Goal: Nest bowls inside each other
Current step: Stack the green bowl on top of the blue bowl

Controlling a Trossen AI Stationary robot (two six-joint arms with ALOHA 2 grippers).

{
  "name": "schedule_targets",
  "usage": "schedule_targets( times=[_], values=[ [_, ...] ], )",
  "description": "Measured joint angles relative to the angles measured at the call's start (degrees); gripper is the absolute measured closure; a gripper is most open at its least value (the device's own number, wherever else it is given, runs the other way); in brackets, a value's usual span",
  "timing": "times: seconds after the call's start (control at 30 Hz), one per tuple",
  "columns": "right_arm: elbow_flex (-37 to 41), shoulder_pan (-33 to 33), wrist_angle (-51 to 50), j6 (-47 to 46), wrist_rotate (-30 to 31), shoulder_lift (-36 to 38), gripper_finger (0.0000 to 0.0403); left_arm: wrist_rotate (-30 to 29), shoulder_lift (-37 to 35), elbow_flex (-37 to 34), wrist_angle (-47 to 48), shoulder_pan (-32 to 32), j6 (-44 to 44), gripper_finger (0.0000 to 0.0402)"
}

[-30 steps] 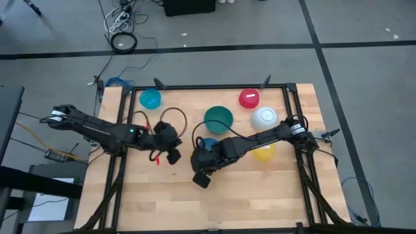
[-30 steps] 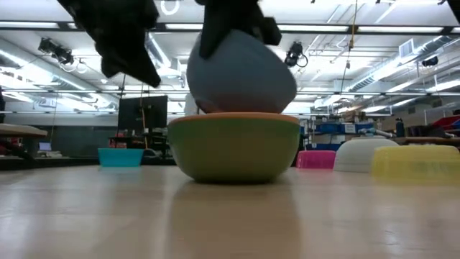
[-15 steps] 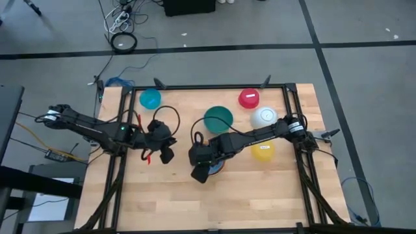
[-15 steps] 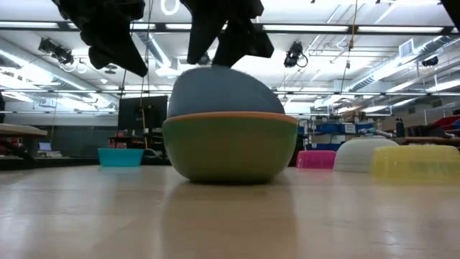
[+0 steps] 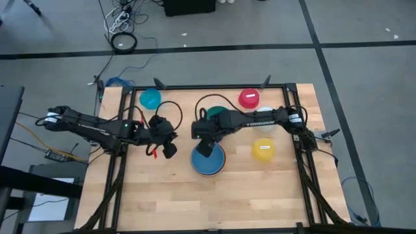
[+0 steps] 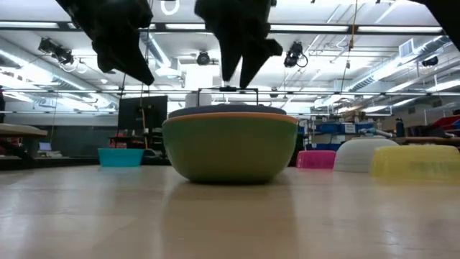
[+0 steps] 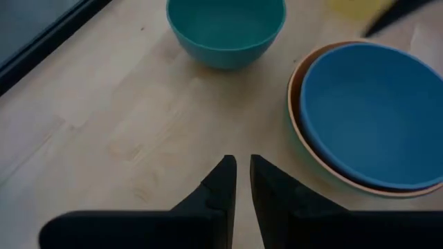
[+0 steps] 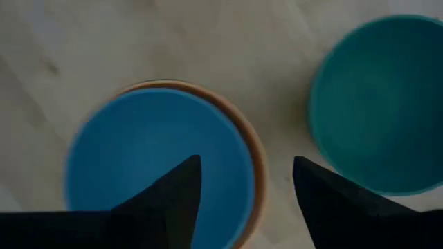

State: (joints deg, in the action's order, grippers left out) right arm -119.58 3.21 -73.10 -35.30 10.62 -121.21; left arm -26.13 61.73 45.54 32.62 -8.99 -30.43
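A blue bowl [image 5: 209, 162] sits level inside an orange bowl [image 7: 299, 83], which rests in a green bowl [image 6: 230, 147] near the table's middle. My right gripper [image 8: 246, 180] hangs open above the stack's far rim, between it and the teal bowl [image 8: 377, 104], holding nothing. My left gripper [image 7: 239, 173] hovers to the stack's left, fingers almost together, empty. Red [image 5: 249, 98], white [image 5: 265, 117], yellow [image 5: 263, 149] and small light blue [image 5: 150, 99] bowls stand apart on the table.
Black frame rails [image 5: 286, 97] run along the table's left, right and far sides. The right arm [image 5: 260, 119] stretches over the teal and white bowls. Bare wood [image 5: 214, 201] lies between the stack and the near edge.
My right gripper has opened and let go of the blue bowl, then drawn back toward the far edge and a little up. The blue bowl, held tilted above the stack before, has dropped level into the orange bowl.
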Motion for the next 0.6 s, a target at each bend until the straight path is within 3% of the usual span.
schedule_targets(
  times=[0.2,0.6],
  values=[
    [3.96,-4.92,1.34,2.49,-3.66,-0.1,0.0225,0.5,-0.58,0.0,0.41,0.02,0.0,0.0348],
    [11.97,-10.43,5.82,5.02,-8.86,-0.68,0.022,0.88,-9.75,0.04,2.37,0.0,0.04,0.0348]
  ],
)
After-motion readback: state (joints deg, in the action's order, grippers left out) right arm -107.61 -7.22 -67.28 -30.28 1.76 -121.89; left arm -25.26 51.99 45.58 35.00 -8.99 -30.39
